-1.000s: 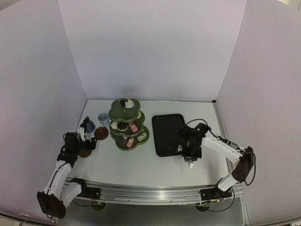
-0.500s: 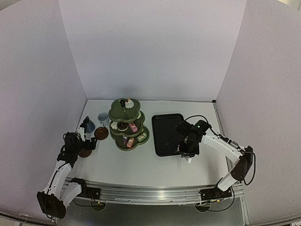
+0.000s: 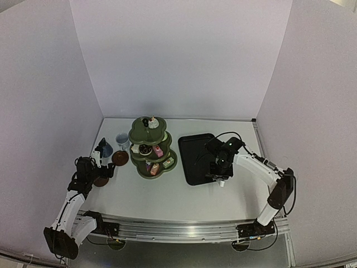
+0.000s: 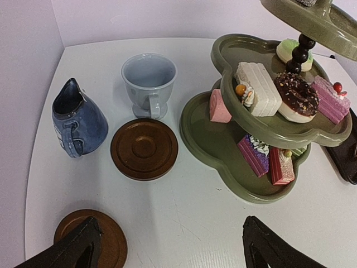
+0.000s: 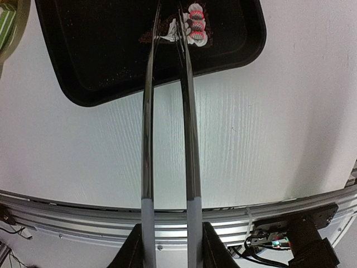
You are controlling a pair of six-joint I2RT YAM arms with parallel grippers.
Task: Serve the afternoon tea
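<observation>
The olive-green three-tier stand [image 3: 149, 148] stands mid-table and holds several small cakes; the left wrist view shows it [image 4: 223, 139] with a chocolate ring [image 4: 297, 94], a pink roll [image 4: 220, 106] and a white cake [image 4: 257, 88]. The pale cup [image 4: 148, 81] stands upright. The dark-blue jug stands upright beside a brown saucer [image 4: 144, 148]. My left gripper [image 4: 173, 251] is open and empty, its left finger over the second saucer [image 4: 106, 240]. My right gripper [image 5: 170, 245] is shut on the white tongs [image 5: 167, 111]. The tong tips are at a pink-and-white cake [image 5: 195, 25] on the black tray [image 5: 111, 61].
The black tray [image 3: 195, 159] lies right of the stand. White walls close in the table on three sides. A metal rail [image 5: 83, 218] runs along the near edge. My left gripper [image 3: 103, 172] sits at the table's left side, my right gripper [image 3: 218, 174] by the tray's near right corner.
</observation>
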